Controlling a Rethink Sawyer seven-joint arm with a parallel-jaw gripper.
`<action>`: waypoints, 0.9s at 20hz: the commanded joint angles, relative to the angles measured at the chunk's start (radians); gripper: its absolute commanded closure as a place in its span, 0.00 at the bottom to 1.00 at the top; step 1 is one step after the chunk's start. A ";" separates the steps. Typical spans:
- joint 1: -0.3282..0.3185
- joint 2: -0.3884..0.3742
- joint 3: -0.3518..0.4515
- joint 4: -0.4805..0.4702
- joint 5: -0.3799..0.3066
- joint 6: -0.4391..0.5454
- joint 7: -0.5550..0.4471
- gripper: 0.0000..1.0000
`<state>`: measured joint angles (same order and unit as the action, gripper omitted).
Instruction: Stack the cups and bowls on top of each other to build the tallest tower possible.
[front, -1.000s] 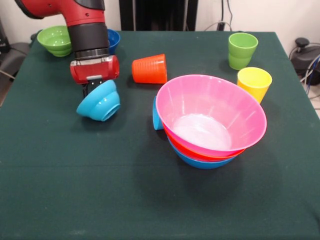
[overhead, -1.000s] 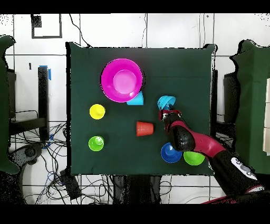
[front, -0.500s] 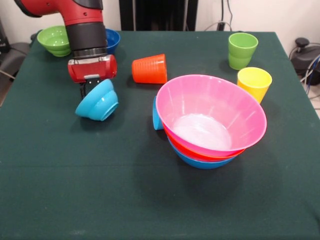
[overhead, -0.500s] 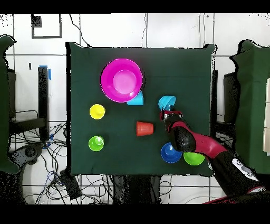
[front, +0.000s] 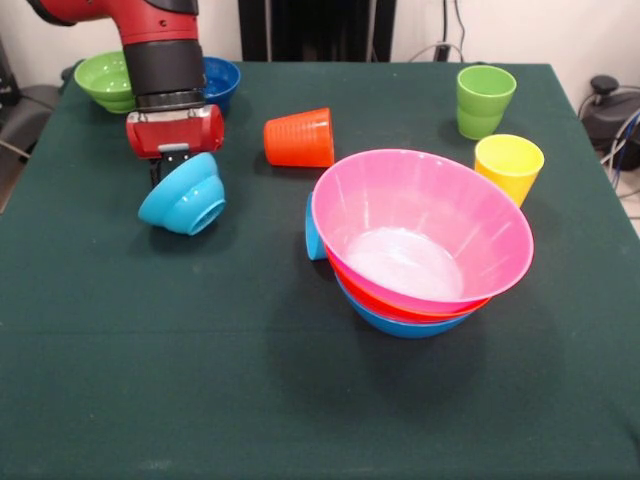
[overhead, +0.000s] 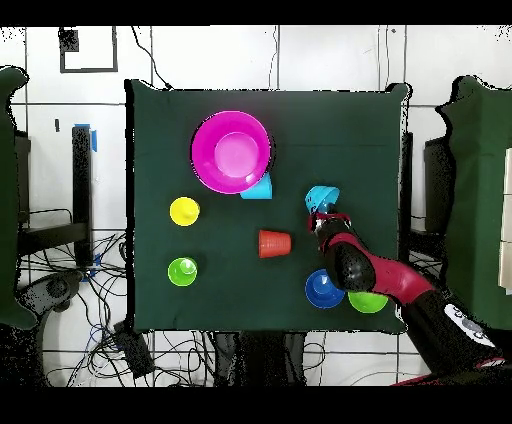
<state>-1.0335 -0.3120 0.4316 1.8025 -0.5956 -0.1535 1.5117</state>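
Observation:
My gripper (front: 172, 168) (overhead: 321, 209) is shut on the rim of the small light blue bowl (front: 183, 196) (overhead: 321, 195), which hangs tilted at the left of the table. The tower (front: 420, 230) (overhead: 232, 151) stands right of centre: the wide pink bowl on top, an orange bowl (front: 400, 308) under it, a blue bowl (front: 412, 326) lowest. A light blue cup (front: 313, 232) (overhead: 261, 187) lies against the tower's left side. The orange cup (front: 300, 138) (overhead: 274, 243) lies on its side. The green cup (front: 485, 100) (overhead: 182, 271) and yellow cup (front: 508, 165) (overhead: 184, 211) stand upright.
The small green bowl (front: 108, 80) (overhead: 368, 300) and the dark blue bowl (front: 219, 80) (overhead: 322, 289) sit in the far left corner behind the arm. The green tablecloth (front: 200, 380) covers the table, with cables around its edges.
The gripper has carried the light blue bowl leftward and slightly back in the front view, further from the tower. Nothing else has moved.

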 joint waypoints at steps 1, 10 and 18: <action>0.034 0.018 -0.039 0.011 -0.002 0.045 0.138 0.00; 0.133 -0.071 -0.134 0.038 0.101 0.181 0.170 0.00; 0.199 -0.245 -0.141 0.040 0.261 0.576 0.090 0.00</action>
<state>-0.9081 -0.4320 0.3243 1.8274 -0.4445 0.0816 1.5121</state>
